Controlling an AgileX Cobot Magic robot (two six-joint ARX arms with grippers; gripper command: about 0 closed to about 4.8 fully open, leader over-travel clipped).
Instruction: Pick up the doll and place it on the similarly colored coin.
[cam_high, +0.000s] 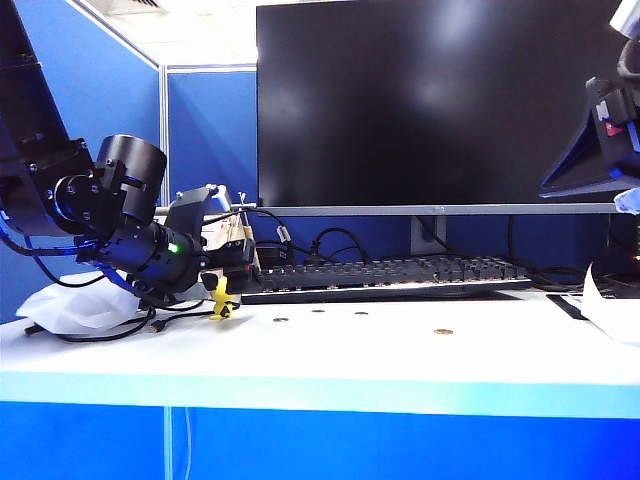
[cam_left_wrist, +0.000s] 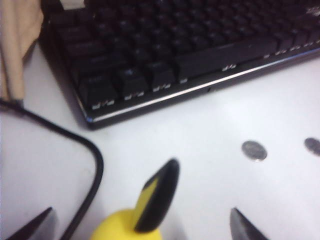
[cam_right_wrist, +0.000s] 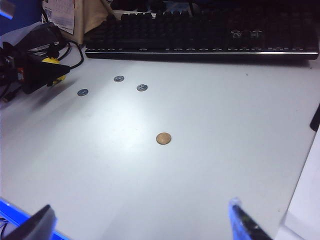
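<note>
The yellow doll (cam_high: 222, 302) with black-tipped ears stands on the white table at the left, just in front of the keyboard's left end. My left gripper (cam_left_wrist: 140, 229) is low around it and open. The doll's head (cam_left_wrist: 125, 226) and one ear sit between the two dark fingertips (cam_left_wrist: 36, 225), with a gap on each side. The golden coin (cam_right_wrist: 163, 138) lies flat out on the table to the right (cam_high: 443, 331). My right gripper (cam_right_wrist: 140, 226) hangs open and empty high above the table's right side, and the coin lies ahead of it.
Three grey coins (cam_right_wrist: 83, 92), (cam_right_wrist: 119, 78), (cam_right_wrist: 142, 87) lie between doll and golden coin. A black keyboard (cam_high: 400, 272) runs along the back under a monitor (cam_high: 430, 100). A black cable (cam_left_wrist: 80, 150) and a beige box (cam_left_wrist: 17, 40) are beside the doll. White paper (cam_high: 612, 310) lies at the right.
</note>
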